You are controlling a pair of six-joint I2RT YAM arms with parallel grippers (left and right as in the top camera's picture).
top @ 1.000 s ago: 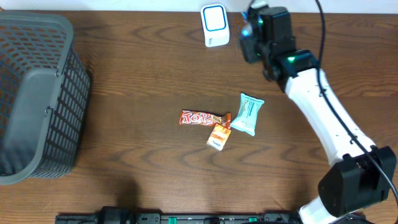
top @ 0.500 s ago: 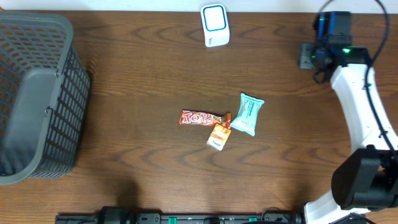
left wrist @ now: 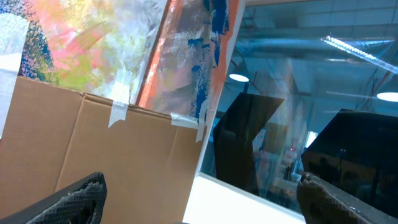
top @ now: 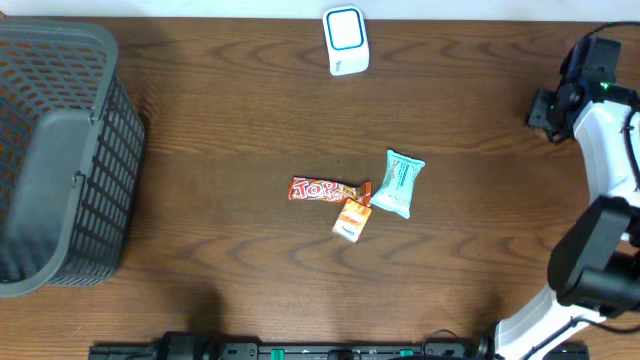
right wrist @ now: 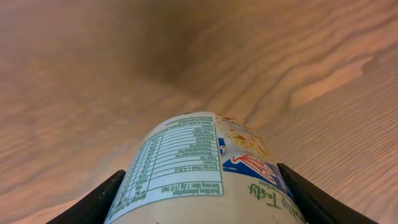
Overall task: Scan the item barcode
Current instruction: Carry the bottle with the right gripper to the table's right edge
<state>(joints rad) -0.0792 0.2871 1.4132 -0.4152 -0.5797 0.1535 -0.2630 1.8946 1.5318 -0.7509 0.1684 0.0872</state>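
Seen from my console: basket at nine o'clock, scanner at twelve, snack packets mid-desk. My left end effector gapes wide, gripping nothing. My right end effector, at two o'clock, clamps a labelled tub.

We note a dark grey slatted basket at the left edge of the wooden table. Near the table centre we find a red candy bar, an orange packet touching its right end, and a teal packet just beside both. In the left wrist view we see taped cardboard below a painted panel
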